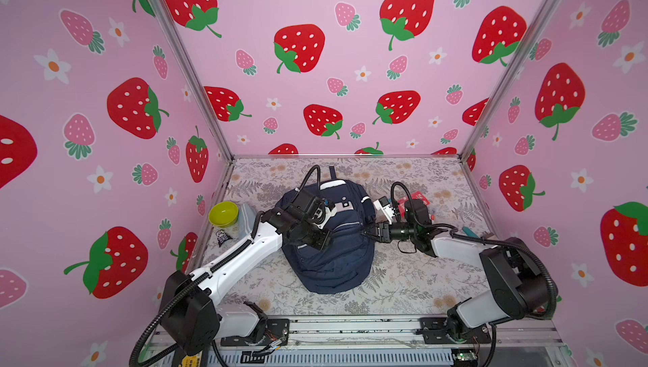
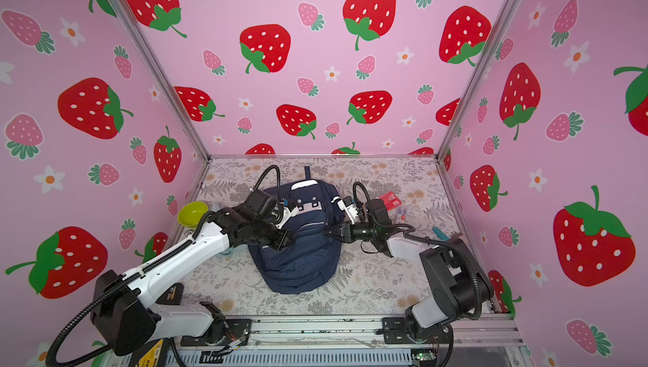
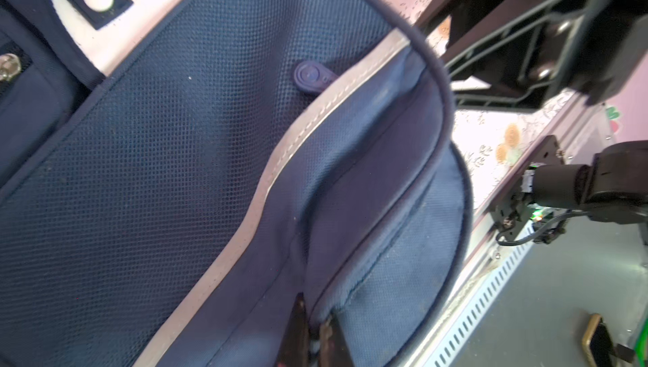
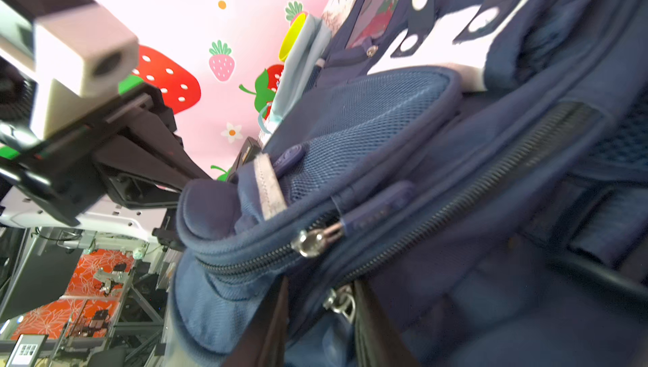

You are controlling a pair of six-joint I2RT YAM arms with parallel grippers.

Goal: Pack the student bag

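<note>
The student bag (image 1: 329, 267) (image 2: 298, 270), a navy-blue backpack with pale stripes and a white patch, lies flat mid-table. My left gripper (image 1: 328, 242) (image 2: 289, 241) rests on its front and is shut, pinching a fold of the bag's fabric (image 3: 350, 277). In the left wrist view the gripper (image 3: 314, 333) shows thin fingertips pressed together on cloth. My right gripper (image 1: 366, 232) (image 2: 328, 234) meets the bag's right side. In the right wrist view its jaws (image 4: 321, 298) stand apart around a silver zip slider (image 4: 338, 302), which lies against one finger. A second slider (image 4: 312, 241) sits just above.
A yellow-green bowl (image 1: 223, 213) (image 2: 191, 214) and a grey-blue item (image 1: 245, 219) stand at the left edge, with a dark packet (image 1: 222, 237) in front of them. A red packet (image 1: 417, 200) (image 2: 391, 198) and a teal object (image 1: 468, 232) lie to the right.
</note>
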